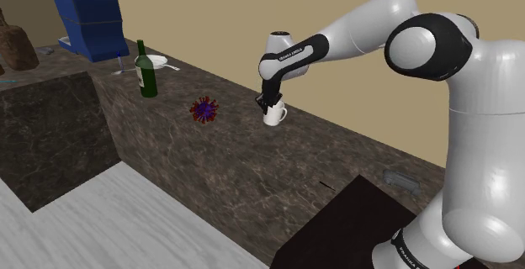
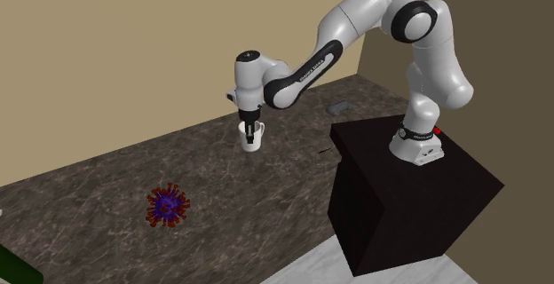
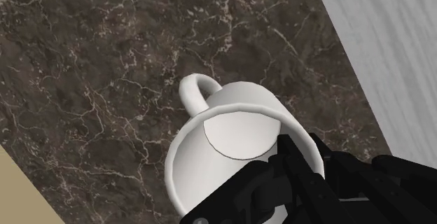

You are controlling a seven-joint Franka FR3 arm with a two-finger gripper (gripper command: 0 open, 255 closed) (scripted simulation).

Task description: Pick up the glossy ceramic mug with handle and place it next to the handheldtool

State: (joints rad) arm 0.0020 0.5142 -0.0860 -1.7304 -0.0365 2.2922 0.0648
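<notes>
A white mug (image 1: 275,116) with a handle hangs just over the dark marble counter (image 1: 252,166), near the wall. My black gripper (image 1: 269,105) comes down from above and is shut on its rim. In the wrist view the mug (image 3: 238,128) tilts, handle away from the gripper (image 3: 283,170), one finger inside the cup and one outside. The second exterior view has the mug (image 2: 253,137) under the gripper (image 2: 251,124). A small grey flat tool (image 1: 400,179) (image 2: 337,109) lies by the wall near the stand. A purple and red spiky object (image 1: 203,109) (image 2: 167,205) lies farther along the counter.
A green bottle (image 1: 147,70) stands past the spiky object, with a white plate (image 1: 161,62) and a blue machine (image 1: 88,22) behind it. The dark stand box (image 2: 399,193) sits at the counter's end. The counter's front edge drops to a pale floor (image 1: 101,217).
</notes>
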